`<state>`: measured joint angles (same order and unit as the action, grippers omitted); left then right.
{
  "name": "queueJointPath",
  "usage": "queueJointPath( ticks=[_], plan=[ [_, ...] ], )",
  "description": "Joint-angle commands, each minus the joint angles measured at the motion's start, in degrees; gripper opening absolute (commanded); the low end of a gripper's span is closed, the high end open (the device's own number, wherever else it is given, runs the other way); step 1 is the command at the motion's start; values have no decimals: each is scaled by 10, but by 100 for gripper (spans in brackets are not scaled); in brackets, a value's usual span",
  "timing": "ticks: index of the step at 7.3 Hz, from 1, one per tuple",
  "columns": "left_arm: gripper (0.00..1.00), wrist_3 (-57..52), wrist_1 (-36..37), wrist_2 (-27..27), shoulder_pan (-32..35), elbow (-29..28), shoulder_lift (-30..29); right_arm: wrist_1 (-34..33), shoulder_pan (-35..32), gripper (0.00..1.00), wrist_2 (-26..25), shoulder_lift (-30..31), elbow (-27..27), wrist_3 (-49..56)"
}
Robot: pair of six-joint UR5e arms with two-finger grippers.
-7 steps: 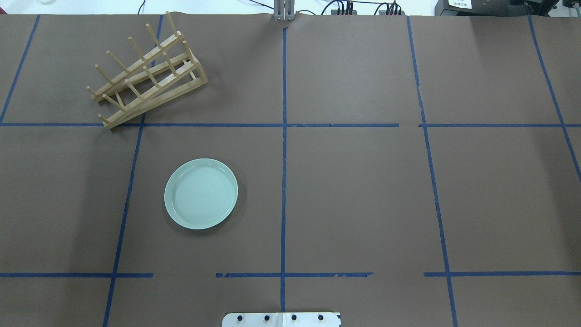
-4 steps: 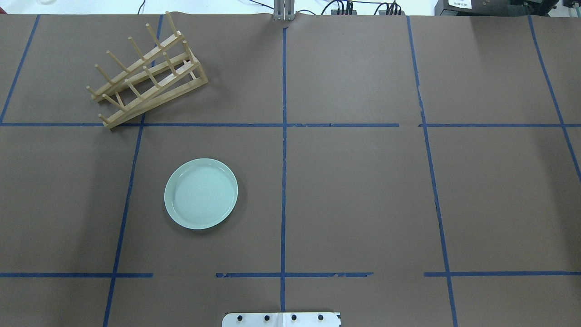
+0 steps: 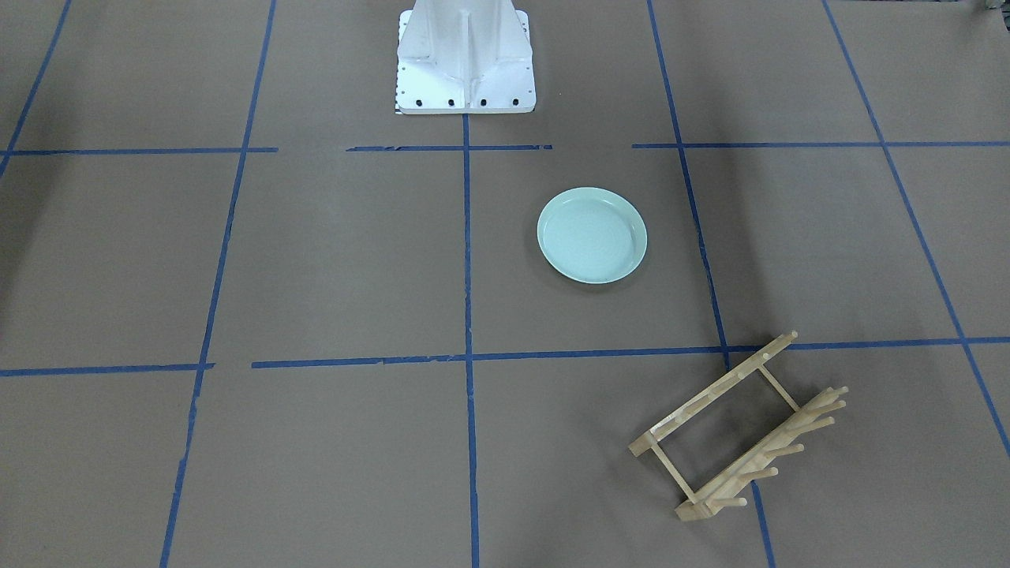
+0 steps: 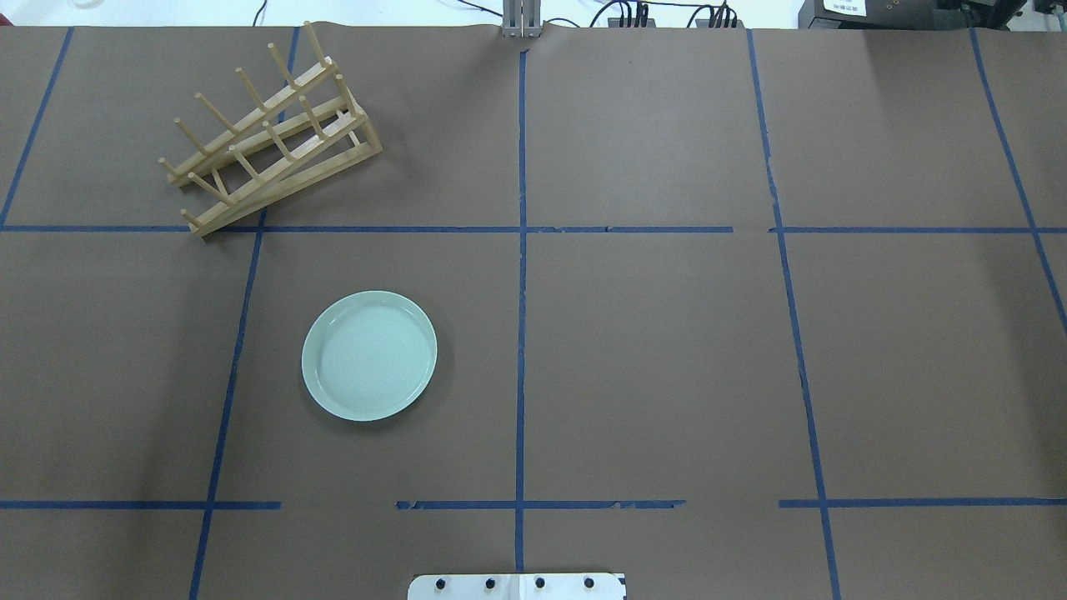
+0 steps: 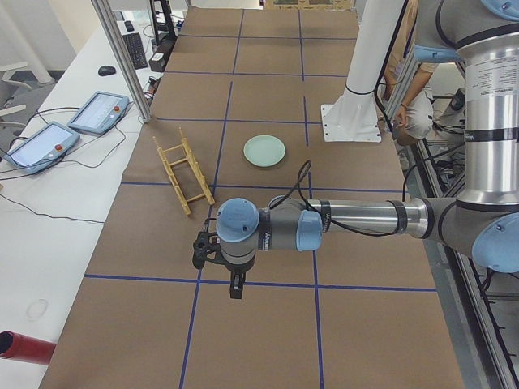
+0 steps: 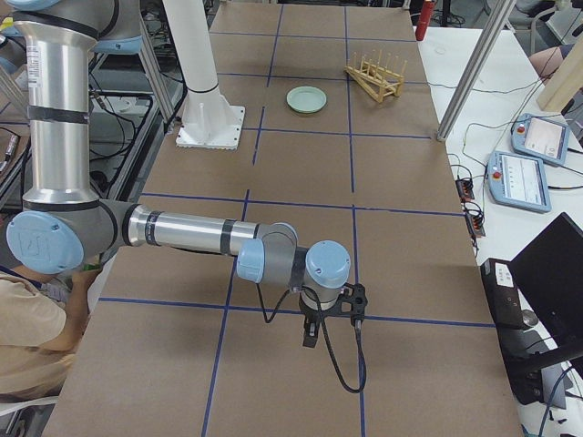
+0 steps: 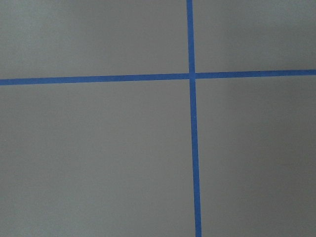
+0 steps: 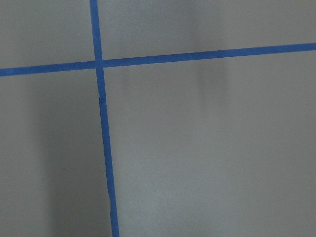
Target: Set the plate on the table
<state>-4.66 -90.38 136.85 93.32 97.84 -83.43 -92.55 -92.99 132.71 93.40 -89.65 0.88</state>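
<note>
The plate [image 4: 369, 356] is sitting flat on the table [image 4: 667, 350], open side up, rim all the way down on the brown paper. It's round, so there's no real long axis to call and it doesn't point anywhere. In the overhead view it's at about 11 o'clock from the white robot base [image 4: 517, 586], inside one grid square and not touching any of the blue tape lines [image 4: 521, 292]. The inside of it is just plain pale green with faint rings.

The wooden rack [image 4: 271, 137] is at about 11 o'clock from the plate, well apart from it. It sits skewed, with its long axis running roughly 8 to 2 o'clock and its pegs sticking up.

Neither gripper is anywhere near the plate. In the left side view the left gripper [image 5: 234, 285] hangs over the paper close to a tape line, with the plate well away at about 12 to 1 o'clock. In the right side view the right gripper [image 6: 310, 335] hangs above a tape line too, and the plate is far off at 12 o'clock. Can't tell whether either one's fingers are spread or closed, since they only show up in the side views. Both wrist cams just see paper and a tape crossing [image 7: 191, 75].
</note>
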Motion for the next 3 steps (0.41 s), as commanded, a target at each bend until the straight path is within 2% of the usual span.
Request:
queueJointPath(
  ticks=[1,3],
  plan=[
    [100,0,1,-1,-2,2,-2,0,0,100,0,-1,0,0],
    [100,0,1,-6,-1,1,-23,0,0,100,0,-1,0,0]
  ],
)
